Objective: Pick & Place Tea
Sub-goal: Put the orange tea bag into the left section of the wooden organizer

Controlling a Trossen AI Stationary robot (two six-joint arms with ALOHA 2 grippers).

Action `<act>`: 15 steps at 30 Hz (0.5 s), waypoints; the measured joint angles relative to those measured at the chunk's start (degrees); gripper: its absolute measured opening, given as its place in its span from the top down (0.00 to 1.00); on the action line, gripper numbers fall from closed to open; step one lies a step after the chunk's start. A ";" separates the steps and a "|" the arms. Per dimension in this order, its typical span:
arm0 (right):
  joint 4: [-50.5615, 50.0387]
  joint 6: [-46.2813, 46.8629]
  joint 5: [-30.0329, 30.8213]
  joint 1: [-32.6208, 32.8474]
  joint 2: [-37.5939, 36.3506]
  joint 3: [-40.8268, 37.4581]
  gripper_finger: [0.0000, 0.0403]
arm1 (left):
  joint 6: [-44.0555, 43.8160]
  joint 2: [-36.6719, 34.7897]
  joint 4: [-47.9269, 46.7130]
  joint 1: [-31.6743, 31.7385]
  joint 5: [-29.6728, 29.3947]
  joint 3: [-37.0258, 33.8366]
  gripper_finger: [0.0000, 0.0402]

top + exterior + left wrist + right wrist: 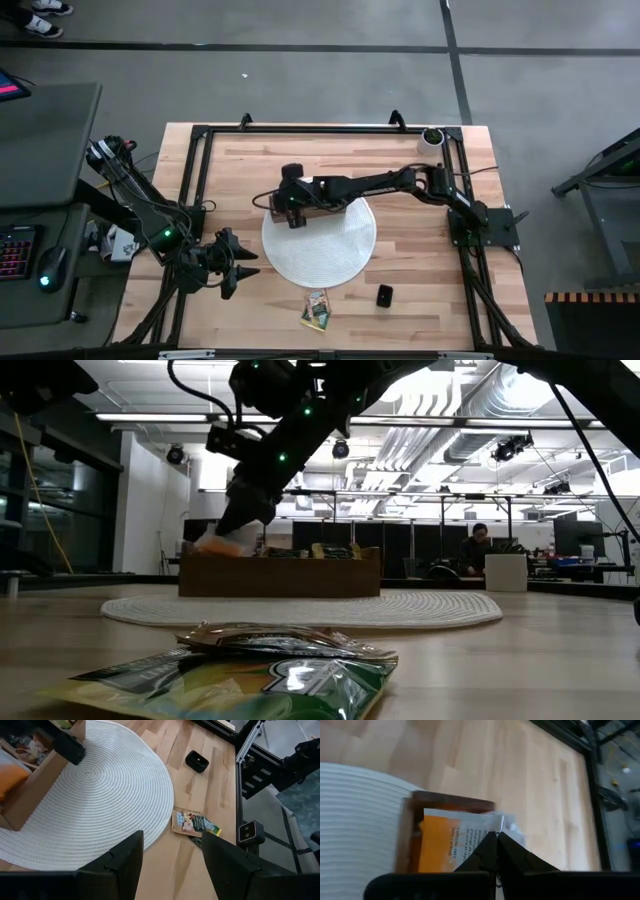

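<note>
Orange paper of a small flat tea packet [439, 845] fills the end compartment of the brown wooden box [451, 800], and I have my right claw [495, 840] above it, fingers pressed shut with their tips on the packet's white edge; whether they pinch it I cannot tell. That box sits at the edge of the round white woven mat [330, 250] in the middle of the pale wooden bench [420, 260]. My left claw [170, 865] waits over the bench's near left side with its fingers parted and nothing between them. Two green and brown tea packets [317, 310] lie on bare wood just beside the mat's near rim, with a small black object [385, 295] near them.
</note>
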 joint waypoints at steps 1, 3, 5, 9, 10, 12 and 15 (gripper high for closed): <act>0.12 -0.05 1.15 -0.06 0.00 0.00 1.00 | -0.02 0.00 0.00 0.01 0.15 -0.01 0.50; 0.27 -0.05 1.26 -0.36 0.00 0.00 1.00 | -0.02 0.00 0.00 0.02 0.35 -0.02 0.50; 0.19 -0.06 -0.52 -0.44 0.00 0.00 1.00 | -0.02 -0.02 0.00 0.02 0.35 0.00 0.50; 0.23 -0.18 -1.28 -0.12 0.02 0.00 1.00 | -0.04 0.00 0.03 0.01 0.35 -0.02 0.50; 0.21 -0.23 -1.84 0.01 0.02 0.00 1.00 | -0.04 0.00 0.02 0.00 0.35 0.00 0.50; 0.21 -0.30 -3.02 0.09 0.02 0.00 1.00 | -0.02 0.00 0.00 0.02 0.37 -0.02 0.50; 0.21 -0.28 -3.69 0.06 0.02 0.00 1.00 | -0.04 0.00 0.00 0.02 0.37 0.00 0.50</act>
